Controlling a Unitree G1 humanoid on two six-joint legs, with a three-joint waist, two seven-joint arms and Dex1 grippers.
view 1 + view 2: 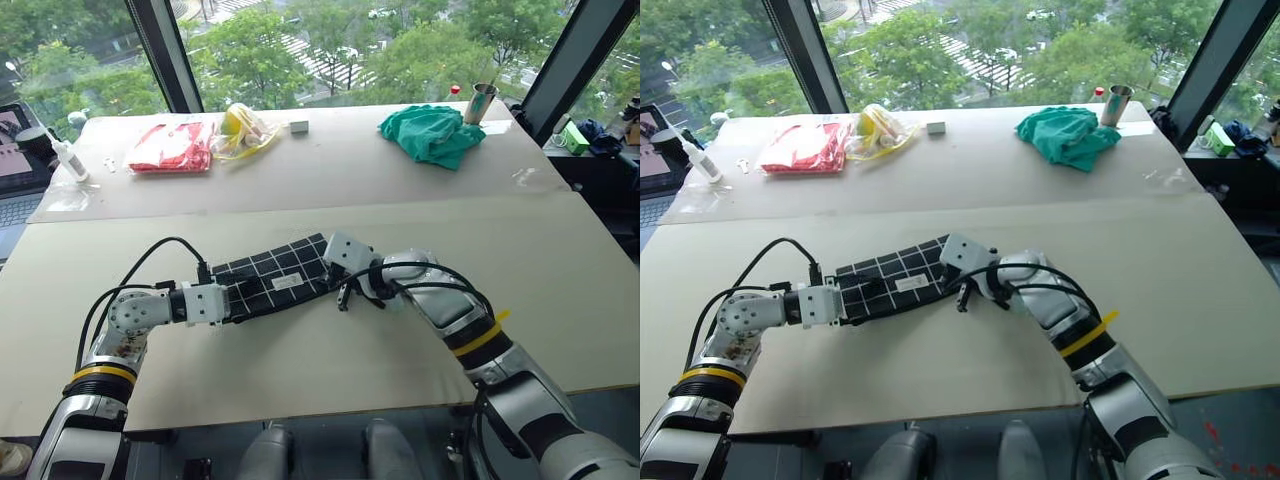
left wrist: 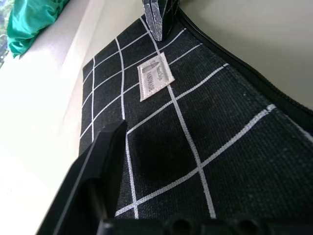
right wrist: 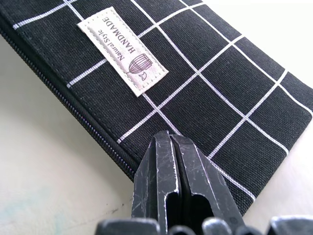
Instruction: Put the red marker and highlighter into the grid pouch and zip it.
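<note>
Now, starting at our left: the left gripper (image 1: 228,302) sits at the pouch's 8 o'clock end, low over the fabric. It is half open and closing; we cannot tell whether it has hold of that end.

The grid pouch (image 1: 275,275) is held up over the middle of the table (image 1: 330,370), its long side running from 8 o'clock up to 2 o'clock. Its white label (image 3: 122,49) faces up and its zipper (image 3: 73,103) runs along the near edge. The stretch of zipper we can see looks closed. We judge the marker and highlighter are inside, though the fabric would hide them.

At the 2 o'clock end, the right gripper (image 3: 164,138) is pressed fully shut, its tip at the zipper edge. Whether it pinches the pull strap is hidden.

What could go wrong: if the left end is not truly held, a pull along the zipper would drag the whole pouch along rather than move the slider. If the right tip has only fabric, it could slip off, or crease the pouch.

For room, bare board lies all around the pouch. The table's front edge at 6 o'clock is the nearest limit. The red packet (image 1: 170,147) at 11 o'clock and the green cloth (image 1: 432,133) at 1 o'clock lie well apart from it.
</note>
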